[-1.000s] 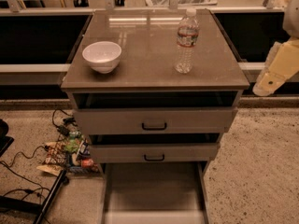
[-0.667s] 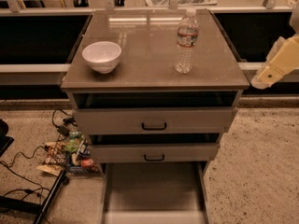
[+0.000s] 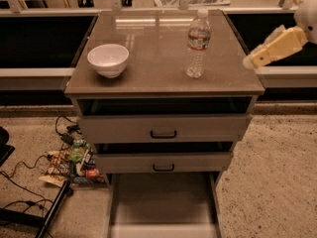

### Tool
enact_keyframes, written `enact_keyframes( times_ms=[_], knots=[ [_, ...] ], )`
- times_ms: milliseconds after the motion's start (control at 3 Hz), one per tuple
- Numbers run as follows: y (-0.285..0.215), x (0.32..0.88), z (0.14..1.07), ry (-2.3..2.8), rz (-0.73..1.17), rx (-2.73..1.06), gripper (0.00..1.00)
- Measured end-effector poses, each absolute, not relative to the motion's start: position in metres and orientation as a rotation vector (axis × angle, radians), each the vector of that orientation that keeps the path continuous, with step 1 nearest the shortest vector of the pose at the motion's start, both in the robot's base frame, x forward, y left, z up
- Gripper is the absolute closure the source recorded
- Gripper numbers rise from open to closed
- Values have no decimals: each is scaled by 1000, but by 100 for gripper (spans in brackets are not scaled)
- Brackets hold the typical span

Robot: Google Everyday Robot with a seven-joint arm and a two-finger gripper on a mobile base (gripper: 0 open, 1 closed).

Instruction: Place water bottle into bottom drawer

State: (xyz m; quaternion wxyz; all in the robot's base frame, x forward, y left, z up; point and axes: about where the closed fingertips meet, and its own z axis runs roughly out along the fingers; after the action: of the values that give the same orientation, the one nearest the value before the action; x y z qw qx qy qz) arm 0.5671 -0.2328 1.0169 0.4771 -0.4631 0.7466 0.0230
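My end effector [image 3: 250,60] hangs just off the right edge of the counter [image 3: 148,78], and it is open; the water bottle [image 3: 197,43] stands upright there, near, to its left; the bottom drawer [image 3: 163,202] lies open below.

bottle [image 3: 197,46] upright on cabinet [image 3: 148,71], bottom drawer [image 3: 163,202] open, end effector [image 3: 248,62] right

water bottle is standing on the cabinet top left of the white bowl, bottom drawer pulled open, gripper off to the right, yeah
Not quite: the camera view shows the water bottle standing right of the white bowl, not left. The bottom drawer is pulled open, and the gripper is off to the right.
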Motion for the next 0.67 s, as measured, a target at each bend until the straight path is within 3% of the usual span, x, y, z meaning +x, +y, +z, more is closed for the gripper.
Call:
enact_keyframes(
  times_ms=[667],
  knots=[
    [-199,615,1011,1628,381,-985,0]
  ],
)
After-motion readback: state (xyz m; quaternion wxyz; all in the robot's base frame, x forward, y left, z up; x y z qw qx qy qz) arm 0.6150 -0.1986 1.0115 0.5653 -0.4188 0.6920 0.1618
